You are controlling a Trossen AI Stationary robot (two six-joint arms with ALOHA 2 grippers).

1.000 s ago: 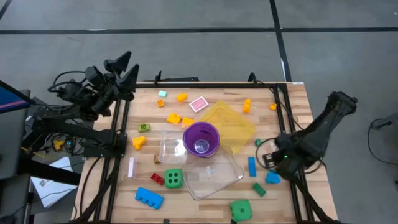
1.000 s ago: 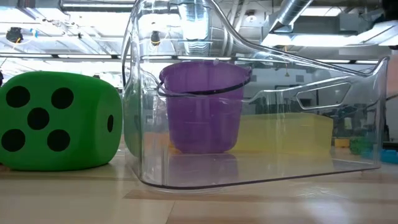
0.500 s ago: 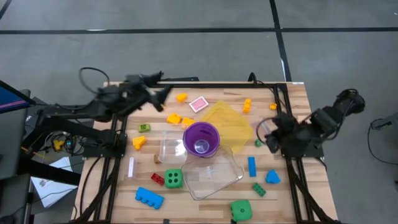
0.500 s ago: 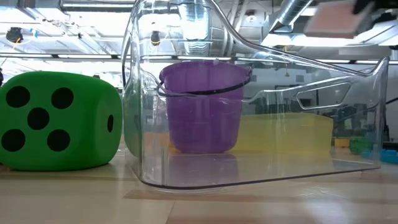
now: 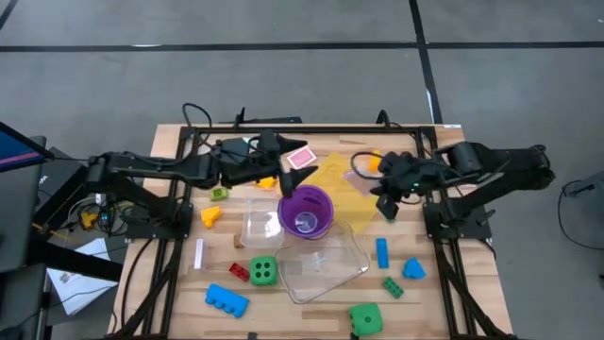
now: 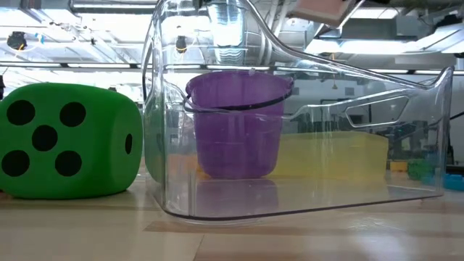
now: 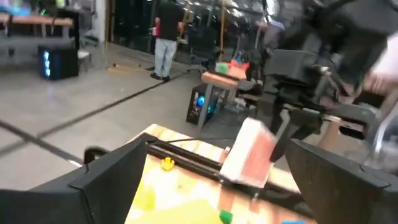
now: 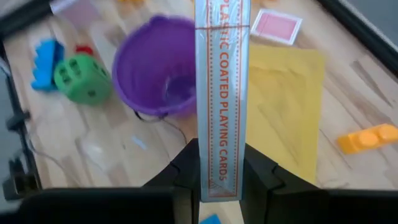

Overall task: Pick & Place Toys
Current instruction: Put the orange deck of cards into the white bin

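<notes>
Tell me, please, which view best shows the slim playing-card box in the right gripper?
The right wrist view: the slim playing-card box stands edge-on, orange lettering readable, in the right gripper. The left wrist view shows it blurred; the low view, a corner; the high view, hardly anything.

- table (image 5: pixel 454 130): pale wood slats, matt
- tub (image 6: pixel 304 145): clear glossy plastic
- cup (image 5: pixel 305 210): smooth purple plastic
- card box (image 8: pixel 222 93): glossy printed cardboard
- dice (image 6: pixel 69 141): matt green
</notes>
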